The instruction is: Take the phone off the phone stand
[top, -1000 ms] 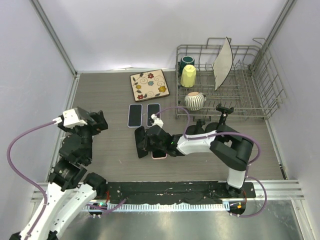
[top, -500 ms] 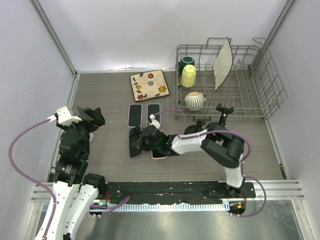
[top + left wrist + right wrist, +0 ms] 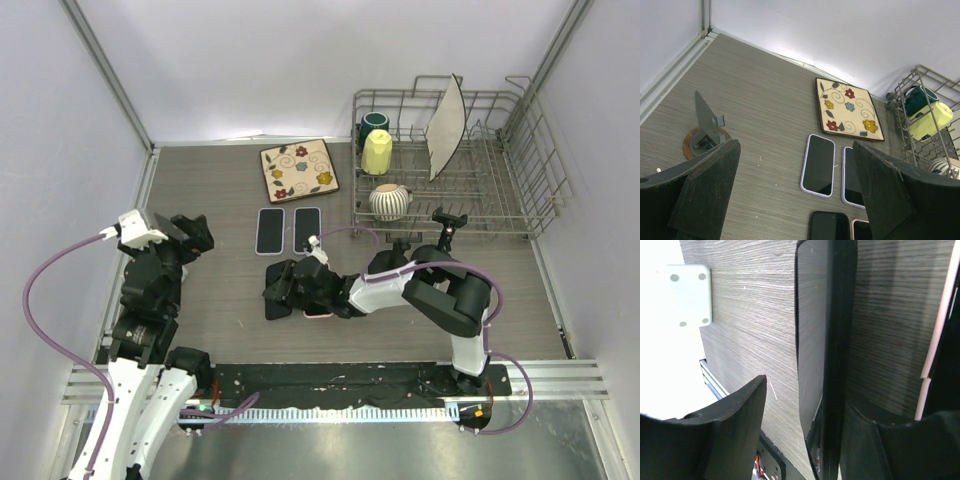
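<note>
The phone stand (image 3: 706,128), a grey plate on a round wooden base, stands empty at the left of the left wrist view. It is hidden under the left arm in the top view. A black phone (image 3: 277,291) sits tilted between the fingers of my right gripper (image 3: 287,287), low over the table. In the right wrist view the phone (image 3: 822,355) is edge-on. It rests against the right finger, and a gap shows to the left finger (image 3: 735,415). My left gripper (image 3: 190,236) is wide open and empty, above the stand (image 3: 795,200).
Two lavender-cased phones (image 3: 270,230) (image 3: 306,228) lie flat beyond the right gripper, and a pink phone (image 3: 318,312) lies beside it. A flowered mat (image 3: 299,170) is at the back. A dish rack (image 3: 455,165) with cups and a plate stands at the back right.
The right gripper carried the black phone left, then slightly back right and lower, and the phone now looks flatter. The left arm shifted a little.
</note>
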{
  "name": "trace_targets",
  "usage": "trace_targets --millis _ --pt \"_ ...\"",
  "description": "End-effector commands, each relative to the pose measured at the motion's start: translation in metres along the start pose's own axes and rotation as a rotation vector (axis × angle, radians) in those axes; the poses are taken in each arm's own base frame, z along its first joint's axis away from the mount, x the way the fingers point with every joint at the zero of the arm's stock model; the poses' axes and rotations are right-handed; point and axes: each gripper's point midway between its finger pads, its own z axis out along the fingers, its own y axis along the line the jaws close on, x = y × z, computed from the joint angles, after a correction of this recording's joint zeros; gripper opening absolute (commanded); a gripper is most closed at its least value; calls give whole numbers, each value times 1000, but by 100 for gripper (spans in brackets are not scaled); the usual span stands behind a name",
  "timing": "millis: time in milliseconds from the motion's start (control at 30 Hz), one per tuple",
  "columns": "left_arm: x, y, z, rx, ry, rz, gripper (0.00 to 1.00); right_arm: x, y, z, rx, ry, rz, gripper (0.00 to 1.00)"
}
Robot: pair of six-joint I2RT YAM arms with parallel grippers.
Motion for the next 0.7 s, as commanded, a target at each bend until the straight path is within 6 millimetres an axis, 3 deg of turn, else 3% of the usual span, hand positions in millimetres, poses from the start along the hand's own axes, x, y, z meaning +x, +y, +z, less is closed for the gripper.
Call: trace_targets --millis 0,333,667 --pt "-10 -7 3 25 -38 -18 98 -14 38 -24 -110 -48 -2 61" --pt "-7 -8 5 28 -24 -6 98 -24 37 -47 -86 -91 -50 83" --pt "-4 -7 7 23 -9 5 97 -32 31 -58 -37 -123 -117 85"
